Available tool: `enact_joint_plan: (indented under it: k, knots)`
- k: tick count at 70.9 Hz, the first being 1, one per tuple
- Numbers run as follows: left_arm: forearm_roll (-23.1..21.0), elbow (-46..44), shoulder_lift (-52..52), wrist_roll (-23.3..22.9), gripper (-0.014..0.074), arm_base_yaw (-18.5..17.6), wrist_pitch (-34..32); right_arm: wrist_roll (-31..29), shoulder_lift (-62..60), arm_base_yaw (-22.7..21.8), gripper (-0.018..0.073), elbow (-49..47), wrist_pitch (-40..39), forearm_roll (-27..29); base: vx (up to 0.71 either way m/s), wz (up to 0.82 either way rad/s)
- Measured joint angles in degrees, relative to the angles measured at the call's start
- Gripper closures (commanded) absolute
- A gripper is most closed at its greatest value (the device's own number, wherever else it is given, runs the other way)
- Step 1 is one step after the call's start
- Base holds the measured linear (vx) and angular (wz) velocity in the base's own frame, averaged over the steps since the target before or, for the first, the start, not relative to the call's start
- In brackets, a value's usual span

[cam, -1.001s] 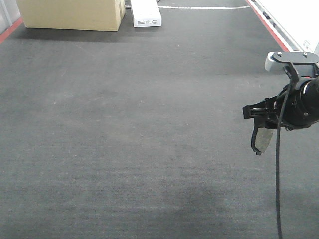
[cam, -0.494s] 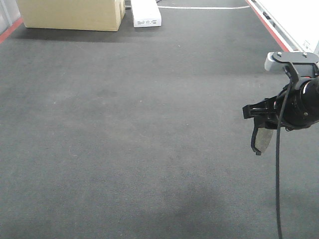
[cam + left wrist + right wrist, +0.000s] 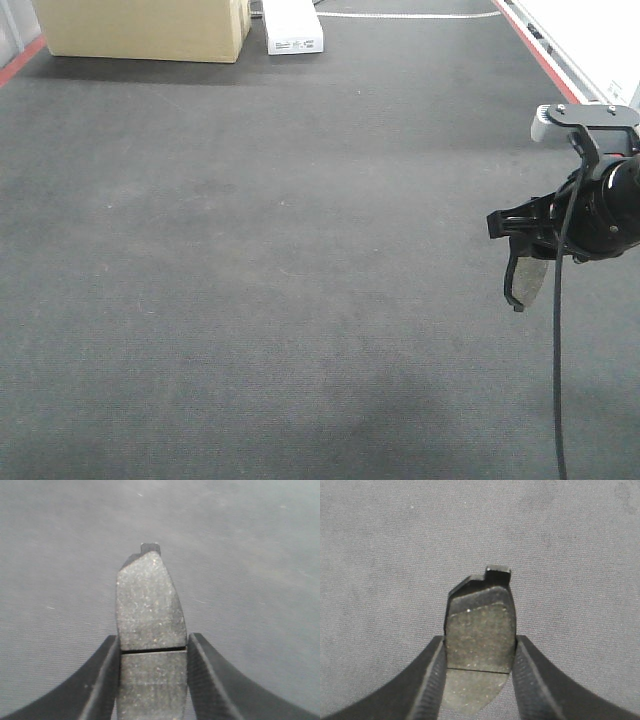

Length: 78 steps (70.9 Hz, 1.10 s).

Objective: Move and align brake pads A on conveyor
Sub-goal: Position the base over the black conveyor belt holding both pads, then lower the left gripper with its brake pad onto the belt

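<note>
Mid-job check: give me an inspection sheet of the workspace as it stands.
Surface: conveyor, dark textured belt; no pads seen lying on it.
Job's things: left pad and right pad, each held in a gripper.
Clutter: cardboard box and white box at the far end.
Grippers: left gripper shut on left pad; right gripper shut on right pad.
Cables: black cable hanging beside right gripper.
Surroundings: red edge strip, far right.

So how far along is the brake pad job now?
Nothing looks placed: the conveyor shows no pad lying on it in the front view. In hand: the left gripper clamps one brake pad, the right gripper a second pad, both over the belt. Remaining: setting down and aligning them.
</note>
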Motion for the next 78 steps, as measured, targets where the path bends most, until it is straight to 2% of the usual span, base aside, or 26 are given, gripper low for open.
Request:
enact_joint_plan:
  k: [8, 15, 30, 35, 41, 59, 78]
  knots:
    - [-5.20, -1.79, 4.55, 5.41, 0.0466, -0.83, -0.02, 0.00, 0.00, 0.00, 0.0471, 0.00, 0.00, 0.00, 0.00, 0.00]
    - [-8.98, -4.55, 10.04, 8.14, 0.0464, -3.31, -0.47, 0.00, 0.00, 0.00, 0.0471, 0.00, 0.00, 0.00, 0.00, 0.00]
    - [-9.79, -11.55, 22.42, 9.41, 0.0463, -12.72, -5.18, 0.00, 0.00, 0.00, 0.0471, 0.00, 0.00, 0.00, 0.00, 0.00]
    - [-9.04, -13.32, 26.63, 7.40, 0.0461, -15.02, -7.17, 0.00, 0.00, 0.00, 0.0471, 0.00, 0.00, 0.00, 0.00, 0.00]
    - [-7.08, -15.14, 31.45, 3.03, 0.0461, -16.01, -8.64, 0.00, 0.00, 0.00, 0.0471, 0.00, 0.00, 0.00, 0.00, 0.00]
    - [4.31, -18.67, 43.49, -12.43, 0.0456, -16.01, -9.18, 0.00, 0.00, 0.00, 0.0471, 0.00, 0.00, 0.00, 0.00, 0.00]
    - [5.51, -19.25, 51.09, -18.08, 0.0430, -16.01, -8.82, 0.00, 0.00, 0.00, 0.0471, 0.00, 0.00, 0.00, 0.00, 0.00]
